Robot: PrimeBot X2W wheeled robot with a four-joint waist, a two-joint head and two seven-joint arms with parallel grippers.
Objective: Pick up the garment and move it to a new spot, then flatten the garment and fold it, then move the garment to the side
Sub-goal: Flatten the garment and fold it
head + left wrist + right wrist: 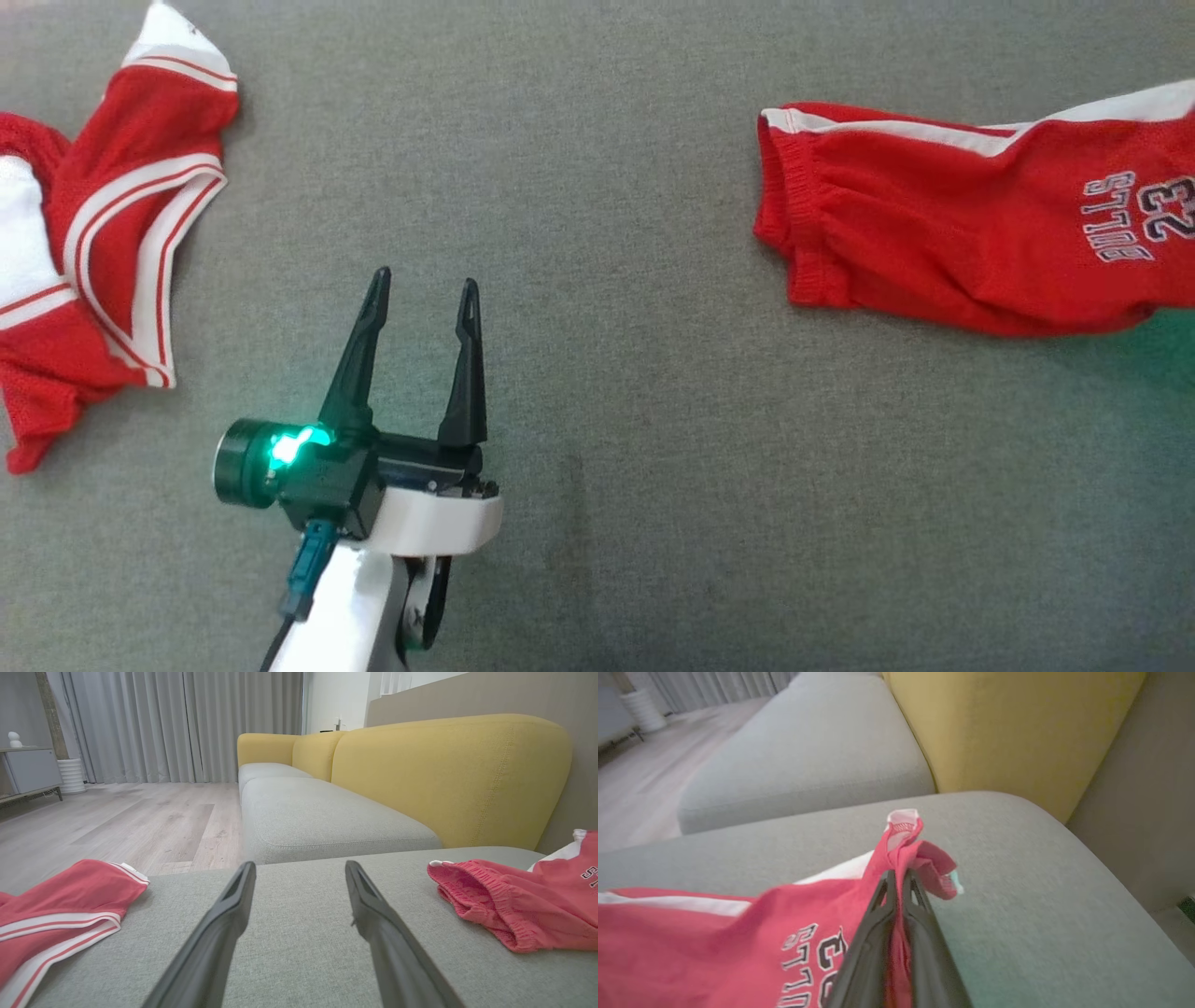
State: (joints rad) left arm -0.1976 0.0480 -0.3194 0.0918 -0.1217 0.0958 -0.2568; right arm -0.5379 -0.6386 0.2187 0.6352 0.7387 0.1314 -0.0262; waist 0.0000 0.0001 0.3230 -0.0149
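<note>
The garment is a pair of red shorts [952,233] with white side stripes and a printed number, lying on the grey cushion at the right of the head view. Its elastic waistband [481,896] shows at the right of the left wrist view. My right gripper [899,877] is shut on a bunched corner of the shorts [738,942], and a red fold with a white edge sticks up past the fingertips. My left gripper [425,285] stands open over bare cushion, between the two red garments, touching neither.
A second red garment with white trim [103,243] lies crumpled at the left edge of the cushion [607,392]. Yellow sofa backrests [444,774] rise behind the grey seats. Wooden floor [117,821] lies beyond the cushion's left edge.
</note>
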